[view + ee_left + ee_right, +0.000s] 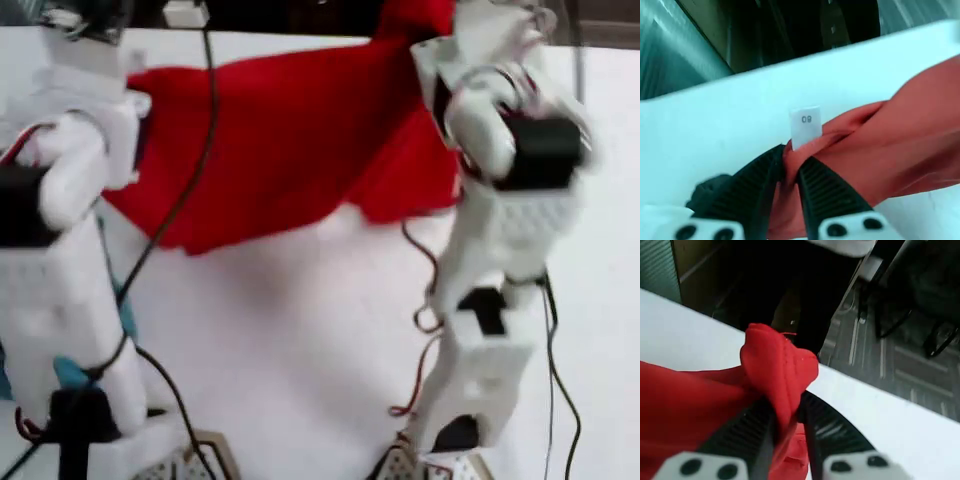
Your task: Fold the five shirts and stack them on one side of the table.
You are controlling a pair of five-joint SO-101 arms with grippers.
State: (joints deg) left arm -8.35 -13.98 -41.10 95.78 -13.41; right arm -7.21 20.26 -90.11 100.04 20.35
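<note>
A red shirt (290, 140) is stretched across the far half of the white table (300, 340), held up at both ends. My left gripper (791, 170) is shut on a bunched edge of the red shirt (875, 145), right by its small white tag (805, 126). My right gripper (788, 415) is shut on a folded corner of the red shirt (775, 370), which sticks up between the black ribbed fingers (827, 427). In the high view the left arm (70, 200) stands at the left and the right arm (505, 170) at the right.
Black and red cables (165, 230) run over the table near both arm bases. A teal patch (70, 370) shows behind the left arm. The table's far edge (880, 390) lies close behind the right gripper, with floor and chair legs (910, 315) beyond.
</note>
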